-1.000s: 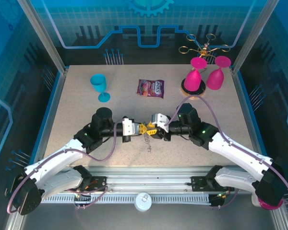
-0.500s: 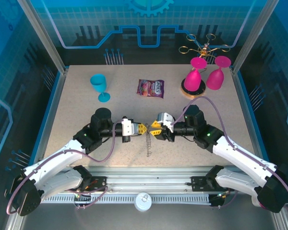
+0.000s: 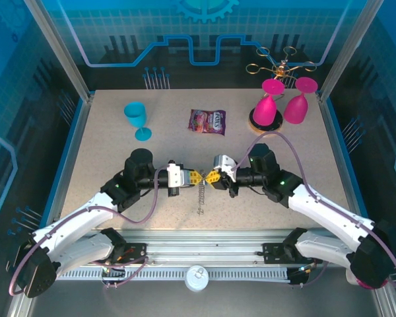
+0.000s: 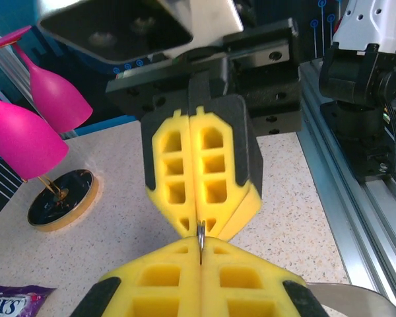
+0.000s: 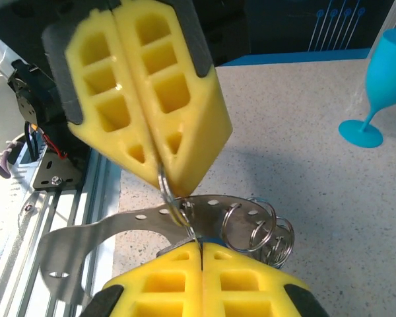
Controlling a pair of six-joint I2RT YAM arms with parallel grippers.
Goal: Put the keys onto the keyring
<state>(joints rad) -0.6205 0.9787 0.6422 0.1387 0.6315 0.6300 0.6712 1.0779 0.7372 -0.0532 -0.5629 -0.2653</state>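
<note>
Overhead view of a speckled beige surface with two arms reaching in from the lower edge of the frame. The left gripper and the right gripper meet tip to tip at the centre of the frame. Both pairs of yellow foam fingers are pressed fully together. In the left wrist view a thin silver edge stands pinched in the seam of the left gripper, directly below the tips of the right gripper. In the right wrist view the left gripper, at upper left, nips a thin wire ring. The right gripper, at the bottom edge, clamps the same wire where the two sets of tips nearly touch. The keyring, a thin grey metal strip with holes, hangs from this meeting point above the surface in the lower centre of the overhead frame. Close up, a cluster of small silver split rings lies just right of the clamped wire, and the flat silver strip with holes curves away to the lower left. The key is too small to make out. A turquoise plastic goblet stands upright at upper left. A purple snack packet lies at upper centre. Two pink goblets hang upside down at upper right from a gold wire rack with a round dark-topped wooden base.
</note>
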